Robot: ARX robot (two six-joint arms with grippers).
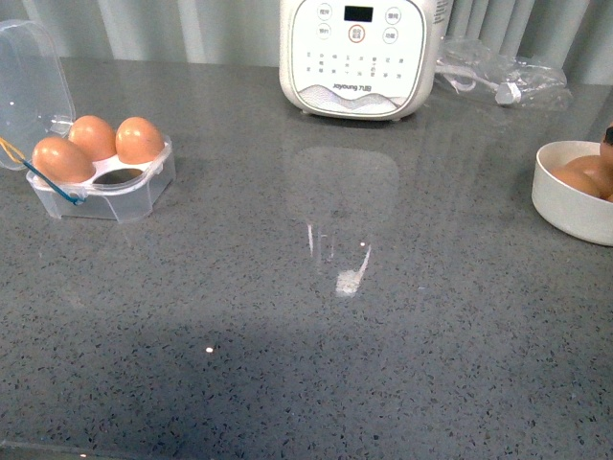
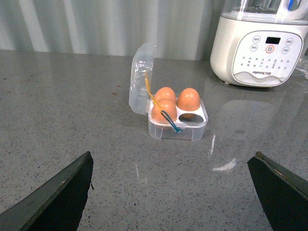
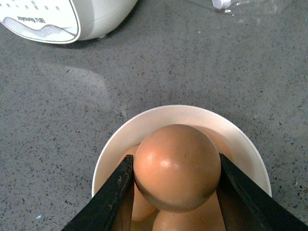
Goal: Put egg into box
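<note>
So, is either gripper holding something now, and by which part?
The right gripper holds an egg by its two opposite sides, over the white bowl. The left gripper is open and holds nothing.

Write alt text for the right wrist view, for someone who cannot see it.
The right gripper grips a brown egg between its two black fingers, over a white bowl that holds more brown eggs. A white kitchen appliance stands beyond the bowl on the grey speckled counter.
</note>
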